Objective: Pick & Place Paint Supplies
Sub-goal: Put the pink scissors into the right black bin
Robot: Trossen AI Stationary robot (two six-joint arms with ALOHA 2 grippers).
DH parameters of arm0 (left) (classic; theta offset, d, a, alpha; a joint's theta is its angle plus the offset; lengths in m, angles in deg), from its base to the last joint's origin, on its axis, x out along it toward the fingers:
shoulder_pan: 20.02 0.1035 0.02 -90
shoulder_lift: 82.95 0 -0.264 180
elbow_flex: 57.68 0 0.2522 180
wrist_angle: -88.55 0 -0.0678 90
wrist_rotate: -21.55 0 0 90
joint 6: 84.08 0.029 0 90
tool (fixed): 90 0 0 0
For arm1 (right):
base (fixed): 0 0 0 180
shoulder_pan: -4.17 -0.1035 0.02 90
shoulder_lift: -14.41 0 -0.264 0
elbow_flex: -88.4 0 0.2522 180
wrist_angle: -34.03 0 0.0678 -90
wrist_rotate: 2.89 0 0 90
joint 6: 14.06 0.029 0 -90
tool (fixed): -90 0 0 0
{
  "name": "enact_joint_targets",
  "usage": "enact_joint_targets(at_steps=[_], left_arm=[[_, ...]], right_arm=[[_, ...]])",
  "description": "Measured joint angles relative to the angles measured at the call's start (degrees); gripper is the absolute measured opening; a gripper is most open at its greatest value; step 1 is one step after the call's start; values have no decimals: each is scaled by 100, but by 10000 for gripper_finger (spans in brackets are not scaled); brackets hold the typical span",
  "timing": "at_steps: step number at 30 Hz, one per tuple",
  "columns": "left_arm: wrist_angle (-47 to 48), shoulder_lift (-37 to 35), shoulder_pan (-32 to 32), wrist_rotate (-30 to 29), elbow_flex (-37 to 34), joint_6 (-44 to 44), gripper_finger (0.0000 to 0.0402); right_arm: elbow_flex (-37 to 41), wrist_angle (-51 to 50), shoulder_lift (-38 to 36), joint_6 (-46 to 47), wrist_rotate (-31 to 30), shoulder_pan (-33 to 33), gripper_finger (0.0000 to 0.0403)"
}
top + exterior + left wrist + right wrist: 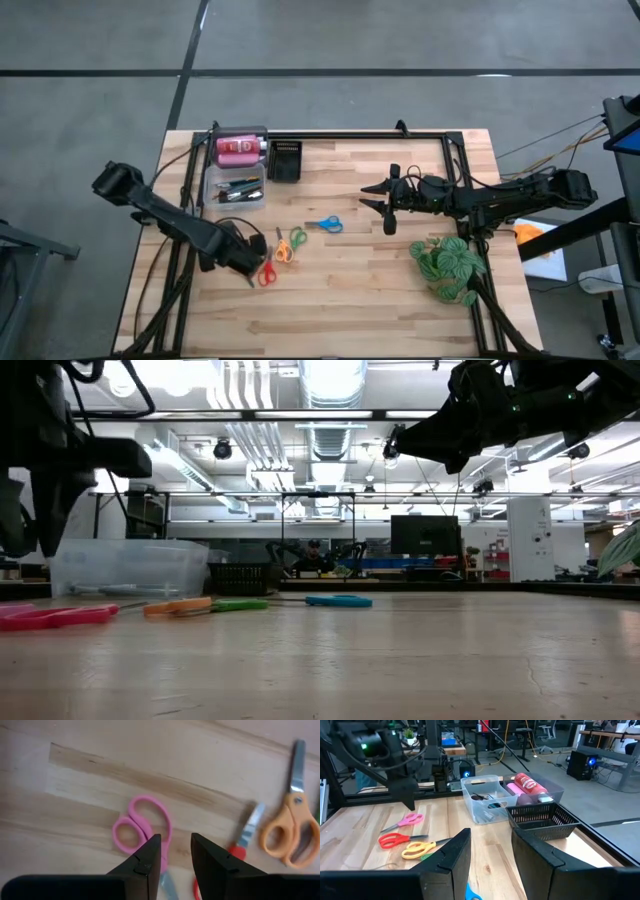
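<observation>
Several small scissors lie flat on the wooden table: pink (142, 825), red (267, 272), orange (285, 248), green (298, 238) and blue (325, 224). My left gripper (175, 840) points down above the pink scissors, just past their handle loops. It is open by a narrow gap, with nothing between its fingers. My right gripper (385, 205) hovers level over the table's middle right, open and holding nothing. Pink and red paint bottles lie in the grey tub (222, 195) at the far left. Thin brushes (240, 187) lie in the nearer, clear tub.
A black basket (285, 160) stands beside the tub at the far edge. A green leafy plant (450, 265) sits at the near right. Black frame rails run along the far edge and both sides of the table. Bare wood lies between the scissors and the plant.
</observation>
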Motion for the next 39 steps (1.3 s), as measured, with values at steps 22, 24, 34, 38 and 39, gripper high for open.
enact_joint_targets(at_steps=[22,24,34,38,39], left_arm=[[-1442,488,83,-3,-890,-883,109],[-1513,479,85,-2,-954,-882,109],[-1418,506,96,14,-888,-730,43],[-1432,506,96,-5,-887,-751,7],[-1433,506,96,-10,-887,-751,7]], right_arm=[[0,0,0,-13,0,0,141],[0,0,0,-6,0,0,141],[0,0,0,-2,0,0,141],[0,0,-1,-10,0,1,141],[0,0,0,-1,0,1,141]])
